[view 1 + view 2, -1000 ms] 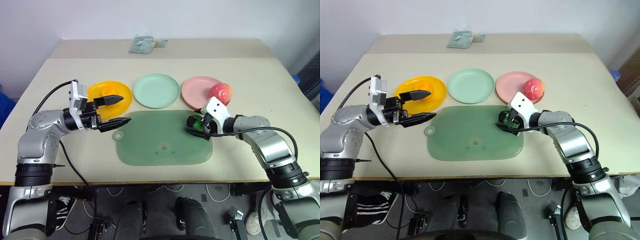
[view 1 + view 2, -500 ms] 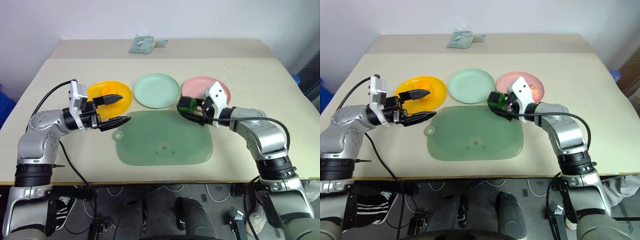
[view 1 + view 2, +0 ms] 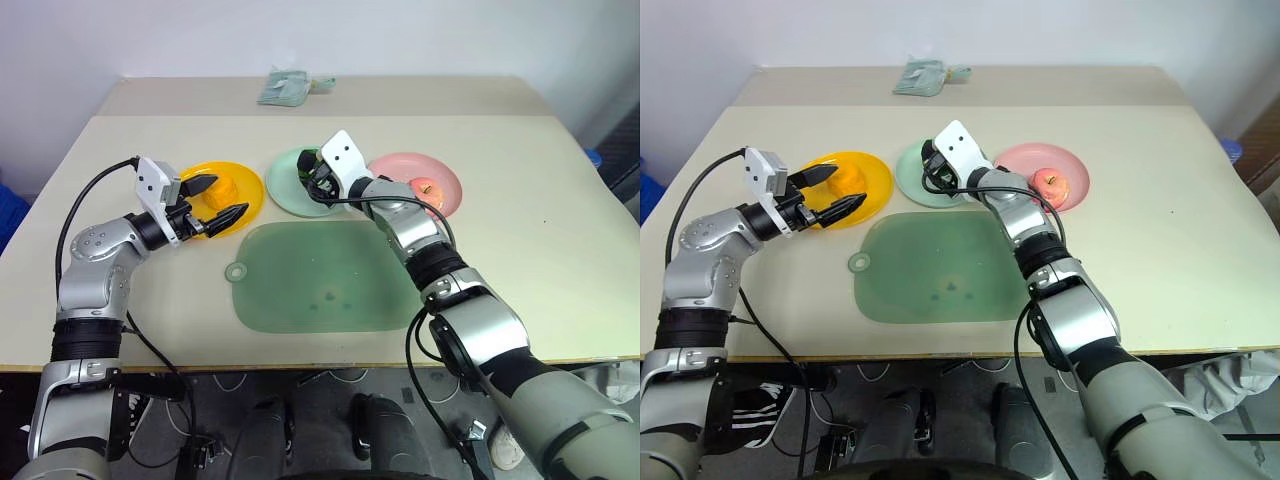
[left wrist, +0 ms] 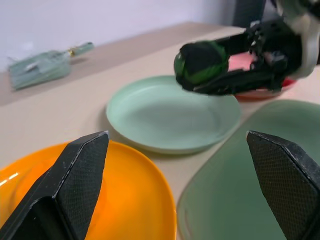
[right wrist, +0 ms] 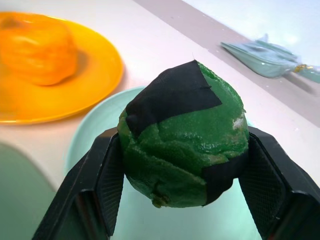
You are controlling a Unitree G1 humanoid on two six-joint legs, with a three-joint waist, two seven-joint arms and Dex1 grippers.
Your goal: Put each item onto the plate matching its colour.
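My right gripper (image 3: 312, 178) is shut on the dark green round vegetable (image 5: 185, 135) and holds it just above the pale mint green plate (image 3: 285, 195), with one finger (image 5: 100, 185) on each side of it. The orange fruit (image 5: 37, 45) lies on the yellow-orange plate (image 3: 250, 190). My left gripper (image 3: 230, 196) is open, and its fingers (image 4: 65, 200) reach over that plate's near edge beside the fruit. The pink-red apple (image 3: 428, 187) rests on the pink plate (image 3: 400, 170), to the right.
A translucent green rectangular mat (image 3: 325, 275) lies in front of the three plates. A pale green packet (image 3: 285, 88) sits near the table's far edge. Both arms cross the near half of the table.
My right gripper shut on the vegetable at the mat's right edge, lifted it and carried it left to above the mint plate. My left gripper moved slightly forward over the yellow plate.
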